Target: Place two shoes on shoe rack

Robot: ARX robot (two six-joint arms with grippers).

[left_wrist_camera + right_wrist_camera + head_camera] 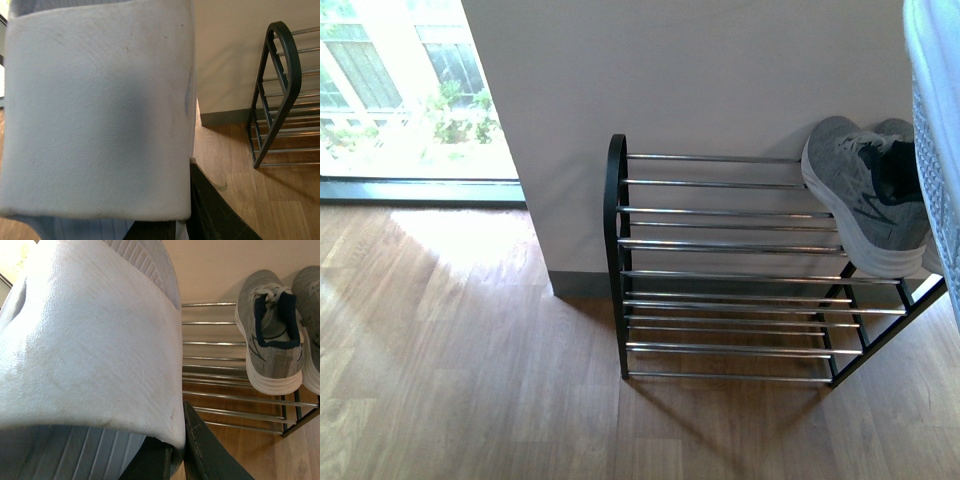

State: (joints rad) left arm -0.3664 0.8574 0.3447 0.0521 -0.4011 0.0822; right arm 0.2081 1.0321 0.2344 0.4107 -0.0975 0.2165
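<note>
A wood floor (450, 380) fills the lower part of the front view. Above it rises a plain pale wall (720, 70), and to its left a bright window (400, 90) shows greenery outside.

The shoe rack (720, 270) stands on the floor with its back to the wall. It has black side frames and shiny silver rods in several tiers.

Each wrist view is mostly filled by a light-blue rubber shoe held close to the camera. The left slide (95, 110) shows its broad, scuffed strap, and the rack's black end frame is off to one side of it, well apart. The right slide (85, 340) shows its strap and ribbed sole. In the front view it hangs at the right edge of the frame, near the right end of the rack and in front of part of the sneakers.

A pair of grey sneakers (865, 200) with white soles and dark collars sits on the top tier at the rack's right end, side by side, toes to the wall, heels just behind the front rod.

The left end effector (182, 220) has dark fingers pinching the edge of the left slide. The right end effector (175, 455) grips the right slide the same way, its fingers pressed on either side of the strap's edge.
</note>
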